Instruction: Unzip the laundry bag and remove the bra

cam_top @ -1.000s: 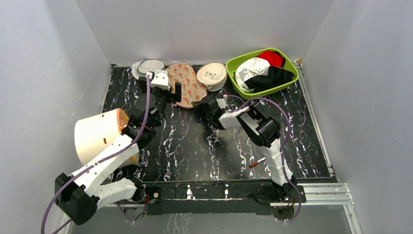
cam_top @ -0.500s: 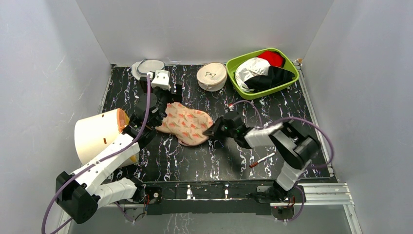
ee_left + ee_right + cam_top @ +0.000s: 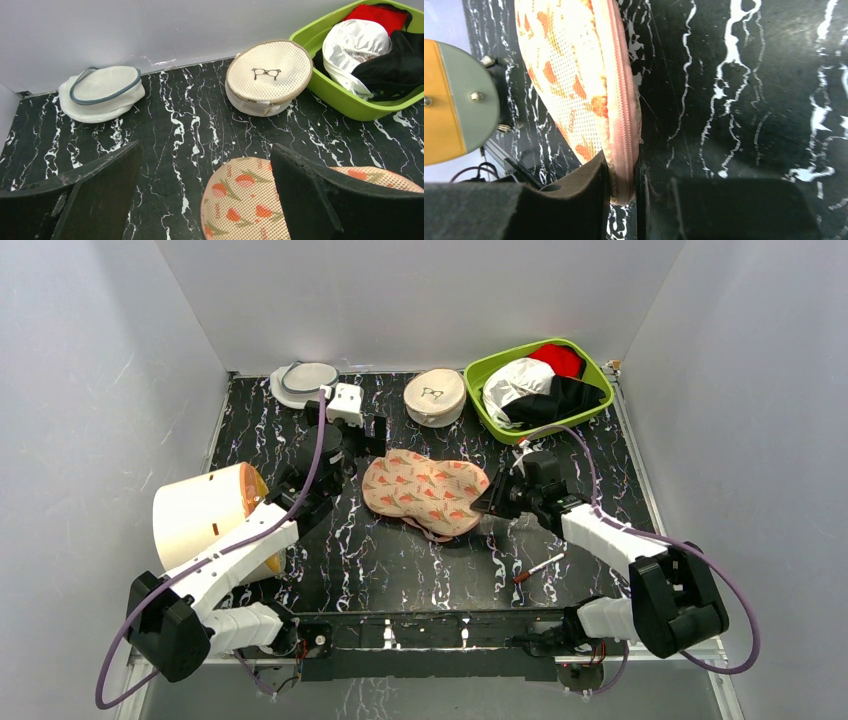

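Note:
The laundry bag (image 3: pixel 425 490), beige-pink with red-orange leaf print, lies zipped shut on the black marble table (image 3: pixel 400 560) at mid-centre. My right gripper (image 3: pixel 490 502) is shut on the bag's right edge, pinching its pink zip seam (image 3: pixel 624 150). My left gripper (image 3: pixel 352 452) is open and empty, just behind and left of the bag; the bag's left dome (image 3: pixel 240 200) shows between its fingers (image 3: pixel 310 195). The bra is hidden.
A round cream case with a black mark (image 3: pixel 434 397) and a round white-grey mesh pouch (image 3: pixel 303 380) sit at the back. A green basket (image 3: pixel 480 400) with white, black and red cloth is back right. A cream cylinder (image 3: pixel 200 520) stands left. A pen (image 3: pixel 538 567) lies front right.
My right gripper has dragged the laundry bag from the back of the table toward the centre and right. My left gripper has shifted slightly right and stays open.

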Controlling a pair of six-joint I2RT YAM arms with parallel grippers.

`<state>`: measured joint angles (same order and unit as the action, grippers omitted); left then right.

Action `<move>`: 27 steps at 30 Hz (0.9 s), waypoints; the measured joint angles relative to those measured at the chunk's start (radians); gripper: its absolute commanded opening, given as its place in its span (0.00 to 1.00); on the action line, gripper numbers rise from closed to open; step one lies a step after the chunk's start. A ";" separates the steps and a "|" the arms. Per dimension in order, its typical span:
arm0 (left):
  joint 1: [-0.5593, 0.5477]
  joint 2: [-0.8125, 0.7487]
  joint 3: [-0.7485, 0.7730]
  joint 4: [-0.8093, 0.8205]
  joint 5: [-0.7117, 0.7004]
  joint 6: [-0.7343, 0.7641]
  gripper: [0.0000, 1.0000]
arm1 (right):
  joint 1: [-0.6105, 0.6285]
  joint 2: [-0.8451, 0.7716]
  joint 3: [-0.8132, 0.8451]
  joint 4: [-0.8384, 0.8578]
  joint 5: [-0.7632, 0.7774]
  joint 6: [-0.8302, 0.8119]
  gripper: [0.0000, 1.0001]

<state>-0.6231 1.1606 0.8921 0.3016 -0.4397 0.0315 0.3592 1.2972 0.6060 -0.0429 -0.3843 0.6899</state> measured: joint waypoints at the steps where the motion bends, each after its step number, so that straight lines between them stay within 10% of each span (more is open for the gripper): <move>1: 0.000 0.007 0.005 -0.011 0.003 -0.008 0.98 | -0.011 -0.014 0.002 -0.024 -0.001 -0.020 0.22; 9: 0.000 0.029 0.027 -0.041 0.014 -0.037 0.98 | -0.034 0.018 0.088 -0.197 -0.003 -0.125 0.76; 14: 0.000 0.029 0.031 -0.044 0.014 -0.043 0.98 | -0.034 0.017 0.113 -0.220 -0.078 -0.154 0.92; 27: 0.000 0.054 0.066 -0.091 0.014 -0.074 0.98 | 0.264 -0.036 0.146 -0.119 -0.189 -0.107 0.98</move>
<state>-0.6231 1.2144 0.9585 0.2104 -0.4255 -0.0422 0.6231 1.2613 0.7521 -0.1619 -0.5732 0.5827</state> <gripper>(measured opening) 0.983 0.980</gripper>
